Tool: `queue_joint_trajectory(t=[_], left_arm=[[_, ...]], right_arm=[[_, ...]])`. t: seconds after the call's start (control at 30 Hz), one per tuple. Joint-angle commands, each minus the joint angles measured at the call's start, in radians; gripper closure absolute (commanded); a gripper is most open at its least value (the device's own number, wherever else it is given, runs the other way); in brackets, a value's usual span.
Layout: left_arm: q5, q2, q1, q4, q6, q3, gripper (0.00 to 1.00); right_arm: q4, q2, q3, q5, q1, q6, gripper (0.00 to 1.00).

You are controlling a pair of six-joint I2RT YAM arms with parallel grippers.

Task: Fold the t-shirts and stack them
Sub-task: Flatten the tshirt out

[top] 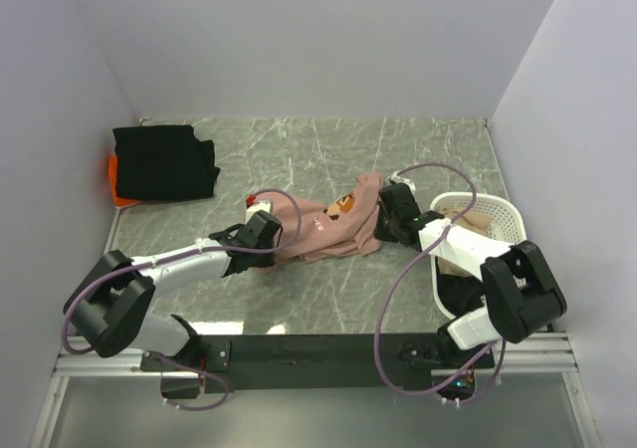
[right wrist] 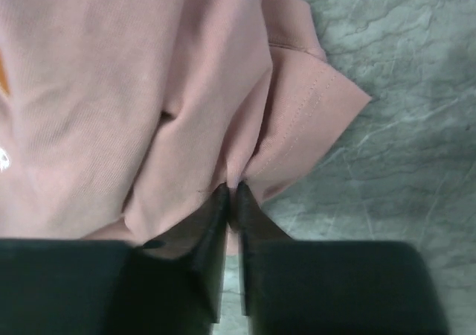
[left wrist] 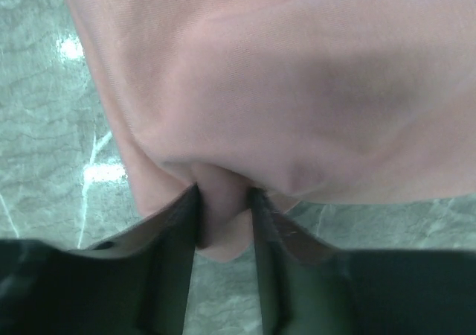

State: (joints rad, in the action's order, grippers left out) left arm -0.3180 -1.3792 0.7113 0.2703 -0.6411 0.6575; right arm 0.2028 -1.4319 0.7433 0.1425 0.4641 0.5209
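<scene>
The dusty-pink t-shirt [top: 333,226] lies bunched at the table's middle, its chest graphic partly showing. My left gripper [top: 267,231] is closing on a fold at its left edge; in the left wrist view the pink cloth [left wrist: 297,89] fills the frame above the gripper [left wrist: 223,201]. My right gripper [top: 383,219] is shut on the shirt's right edge, pinching a hemmed fold [right wrist: 297,126] between closed fingers [right wrist: 232,193]. The black t-shirt [top: 164,161] lies folded at the far left on top of the orange one [top: 114,179].
A white mesh laundry basket [top: 503,214] stands at the right, holding pale and dark cloth, partly under my right arm. Grey walls enclose the green marble table [top: 299,149] on three sides.
</scene>
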Motion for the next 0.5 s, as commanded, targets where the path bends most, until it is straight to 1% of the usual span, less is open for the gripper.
queue_joint_trajectory(t=[0.0, 0.07, 0.1, 0.13, 0.2, 0.23, 0.33, 0.43, 0.47], left_arm=[[-0.003, 0.0, 0.004, -0.022, 0.008, 0.027, 0.69], [-0.01, 0.006, 0.004, -0.02, 0.011, 0.033, 0.78], [-0.013, 0.014, 0.004, -0.017, 0.012, 0.036, 0.91], [-0.019, 0.02, 0.002, -0.014, 0.017, 0.051, 0.98], [-0.033, 0.041, -0.001, 0.01, 0.021, 0.073, 1.0], [-0.044, 0.052, -0.001, 0.017, 0.032, 0.097, 0.99], [-0.059, 0.106, -0.013, 0.052, 0.061, 0.152, 0.99], [-0.084, 0.158, -0.03, 0.086, 0.099, 0.217, 1.0], [-0.087, 0.181, -0.036, 0.093, 0.11, 0.234, 1.0]], right_arm=[[-0.042, -0.018, -0.012, 0.0, -0.016, 0.001, 0.88], [-0.029, 0.002, -0.007, 0.012, -0.015, -0.005, 1.0], [-0.022, 0.016, -0.001, 0.019, -0.016, -0.007, 1.0], [0.0, 0.033, 0.002, 0.034, -0.016, -0.012, 1.0], [0.029, 0.1, 0.017, 0.058, -0.015, -0.016, 1.0], [0.059, 0.128, 0.024, 0.08, -0.013, -0.021, 1.0], [0.135, 0.284, 0.057, 0.149, -0.015, -0.033, 1.0], [0.21, 0.378, 0.108, 0.19, -0.015, -0.044, 1.0], [0.224, 0.433, 0.122, 0.206, -0.016, -0.048, 1.0]])
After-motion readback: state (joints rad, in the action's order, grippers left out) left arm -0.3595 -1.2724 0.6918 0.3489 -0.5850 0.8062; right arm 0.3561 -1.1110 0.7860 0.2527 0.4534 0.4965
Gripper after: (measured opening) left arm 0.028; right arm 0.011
